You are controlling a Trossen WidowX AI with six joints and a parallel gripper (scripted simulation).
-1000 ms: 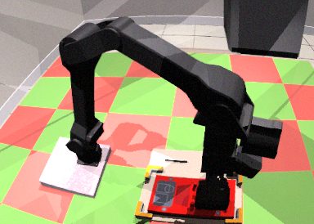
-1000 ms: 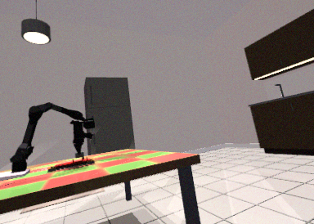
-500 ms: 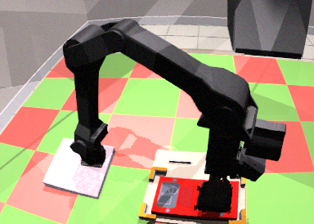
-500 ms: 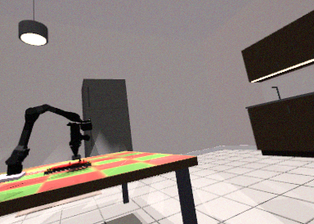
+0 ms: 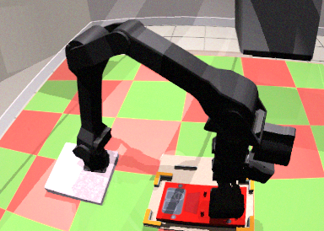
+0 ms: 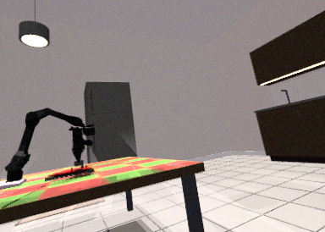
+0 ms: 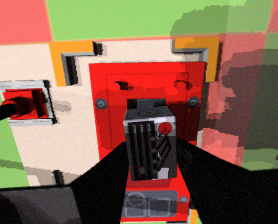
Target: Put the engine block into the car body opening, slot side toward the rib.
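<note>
The red car body lies flat on a beige board between orange corner brackets. My gripper is shut on the grey engine block, which has dark ribs and a red round cap. It holds the block upright, above the opening of the car body. In the top view the wrist hides the block and the opening.
A small red part in a grey holder sits on the board left of the body in the wrist view. The arm's base stands on a white plate. A dark cabinet stands behind the table.
</note>
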